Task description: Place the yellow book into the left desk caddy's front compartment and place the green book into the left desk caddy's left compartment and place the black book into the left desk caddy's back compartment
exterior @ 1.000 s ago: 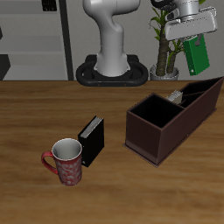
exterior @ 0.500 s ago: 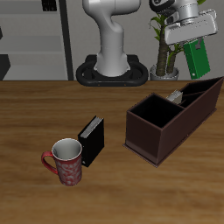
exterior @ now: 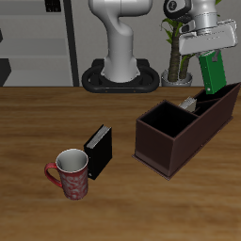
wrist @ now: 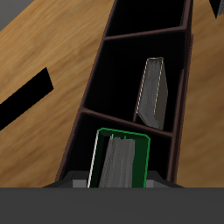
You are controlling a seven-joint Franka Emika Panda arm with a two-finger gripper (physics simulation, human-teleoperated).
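— Since the earlier frames, what has been shifted?

— Only the gripper (exterior: 214, 55) and the green book (exterior: 213, 72) clamped in it; both have been carried lower and toward the far end of the left desk caddy (exterior: 165, 141). Nothing else has been moved.

— How are things laid out, from the largest down?

— The caddy is seen lying on the table (exterior: 38, 202), its big square section nearest the table's front edge. The yellow book (wrist: 154, 89) is already stood in a narrower section. The black book (exterior: 100, 150) is left upright on the table beside the mug (exterior: 71, 173).

— Which step is in hand?

— The green book's placement is judged to be under way. In the wrist view it (wrist: 122, 159) is held upright over an end compartment.

— What is called for next?

— A straight descent between the walls, then release.
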